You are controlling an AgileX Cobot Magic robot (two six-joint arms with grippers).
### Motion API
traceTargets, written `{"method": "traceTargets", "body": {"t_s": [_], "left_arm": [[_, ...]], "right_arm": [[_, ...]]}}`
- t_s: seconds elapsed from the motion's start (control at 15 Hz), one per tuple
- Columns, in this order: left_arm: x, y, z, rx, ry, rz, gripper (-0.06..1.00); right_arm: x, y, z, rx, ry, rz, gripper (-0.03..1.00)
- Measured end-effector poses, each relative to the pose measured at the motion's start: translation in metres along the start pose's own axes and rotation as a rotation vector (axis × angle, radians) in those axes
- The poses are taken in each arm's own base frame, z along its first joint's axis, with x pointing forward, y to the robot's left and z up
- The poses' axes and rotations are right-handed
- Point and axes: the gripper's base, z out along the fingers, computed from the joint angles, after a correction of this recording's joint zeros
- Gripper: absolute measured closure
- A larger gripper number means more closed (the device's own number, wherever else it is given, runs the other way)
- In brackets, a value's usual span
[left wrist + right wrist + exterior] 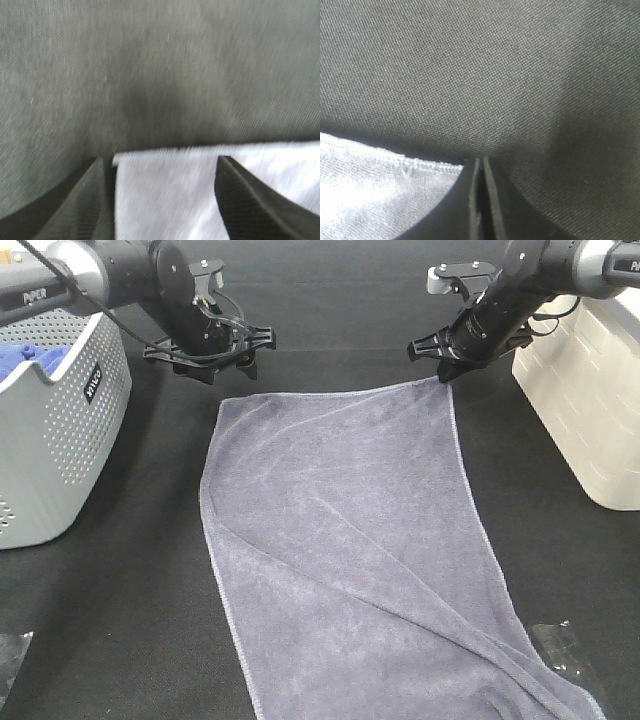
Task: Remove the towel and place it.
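Note:
The greyish-purple towel (pixel 360 540) lies spread flat on the black table, running from the far middle to the near right edge. My left gripper (pixel 215 367) is open just above the towel's far left corner, which shows between its fingers (pixel 75 205) in the left wrist view (pixel 200 190). My right gripper (pixel 443 368) is shut at the far right corner. In the right wrist view the stitched hem (pixel 380 195) runs up to the closed gripper (pixel 481 200), which seems to pinch the corner.
A grey perforated basket (pixel 60 430) with a bright blue cloth (pixel 25 355) inside stands at the left. A white box (pixel 590 390) stands at the right edge. Clear plastic scraps lie near the front right (pixel 560 640) and front left (pixel 10 655).

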Motion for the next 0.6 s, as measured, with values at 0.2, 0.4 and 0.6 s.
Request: {"method": "traceTargets", "body": {"t_s": [0.2,0.4,0.6], "left_arm": [[0.012,0.004,0.017,-0.010,0.041,-0.018,0.33],[0.020,0.008,0.028,-0.018,0.063,-0.025,0.34],[0.022,0.009,0.033,-0.021,0.069,-0.025,0.37]], "right_arm": [[0.000,0.000,0.000,0.000,0.000,0.000,0.97],[0.000,0.000,0.000,0.000,0.000,0.000,0.97],[0.000,0.000,0.000,0.000,0.003,-0.001,0.97]]}}
